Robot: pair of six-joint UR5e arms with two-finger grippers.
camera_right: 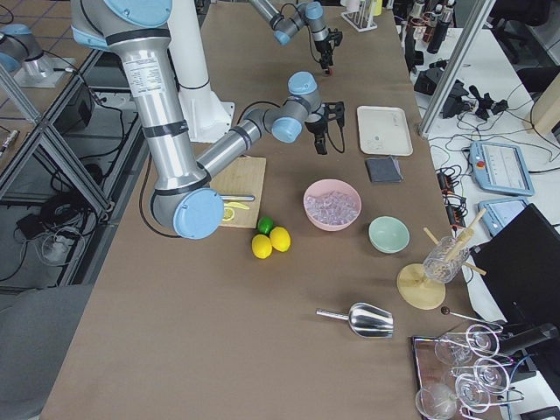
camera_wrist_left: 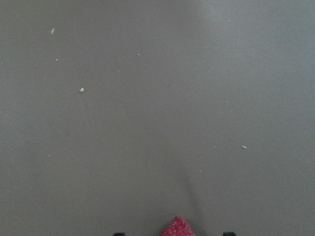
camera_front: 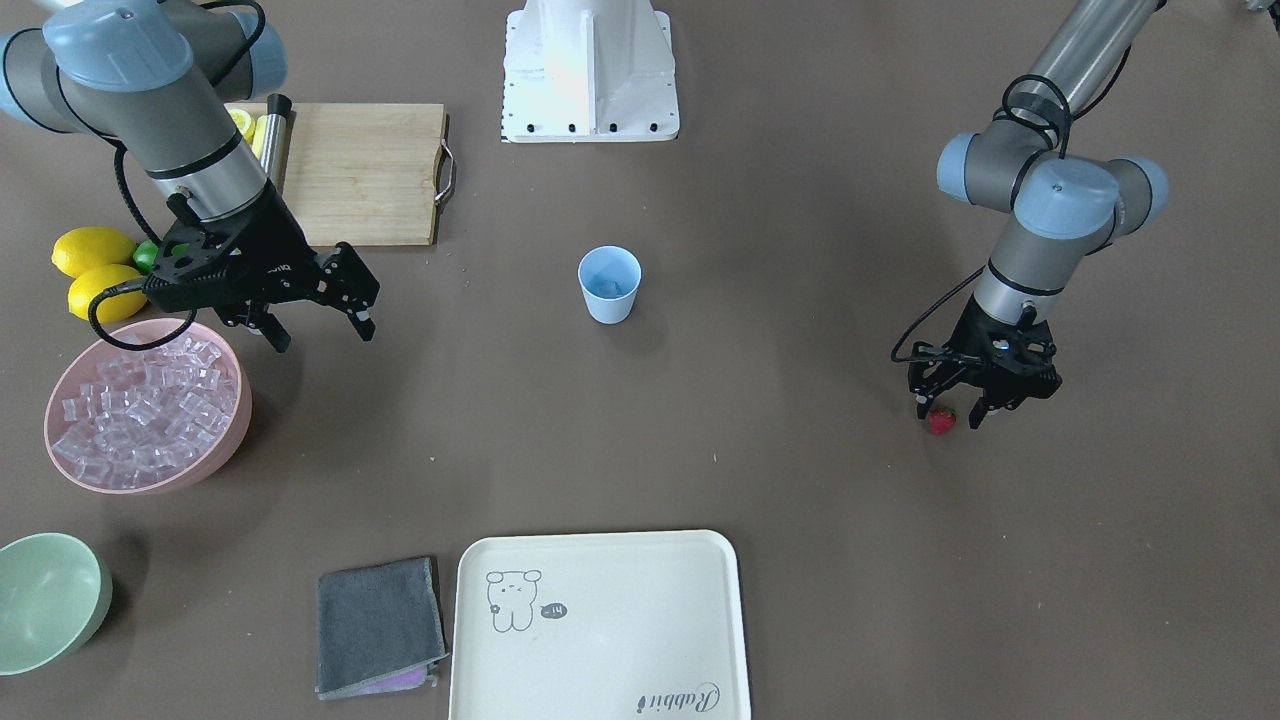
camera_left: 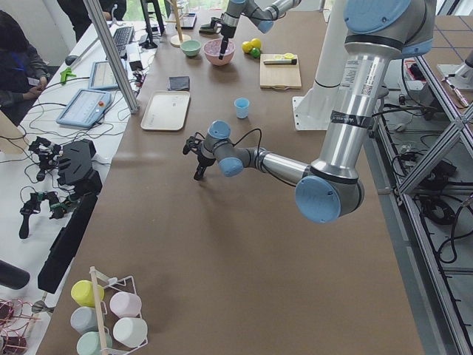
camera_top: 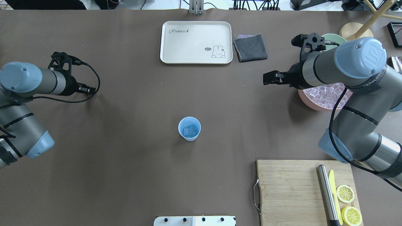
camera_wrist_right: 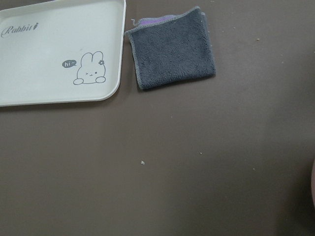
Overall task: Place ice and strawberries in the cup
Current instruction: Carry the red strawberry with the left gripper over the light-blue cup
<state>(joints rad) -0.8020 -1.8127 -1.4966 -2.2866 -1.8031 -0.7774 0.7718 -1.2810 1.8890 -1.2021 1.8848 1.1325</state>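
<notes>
The light blue cup (camera_front: pixel 609 284) stands upright at mid-table, with a few clear ice cubes (camera_top: pixel 189 131) inside it. Many more ice cubes (camera_front: pixel 150 410) fill the pink bowl (camera_front: pixel 236 437). The red strawberry (camera_front: pixel 941 421) lies on the table. My left gripper (camera_front: pixel 949 414) is lowered over it, jaws open, one finger on each side with gaps; its tip shows in the left wrist view (camera_wrist_left: pixel 178 227). My right gripper (camera_front: pixel 322 333) is open and empty, hovering just beside the pink bowl's rim, towards the cup.
A wooden cutting board (camera_front: pixel 365 170) with a yellow knife, a steel rod and lemon slices lies near the robot base (camera_front: pixel 590 70). Two lemons (camera_front: pixel 95 270) sit by the pink bowl. A pale green bowl (camera_front: pixel 50 600), grey cloth (camera_front: pixel 378 625) and cream tray (camera_front: pixel 600 630) line the far edge.
</notes>
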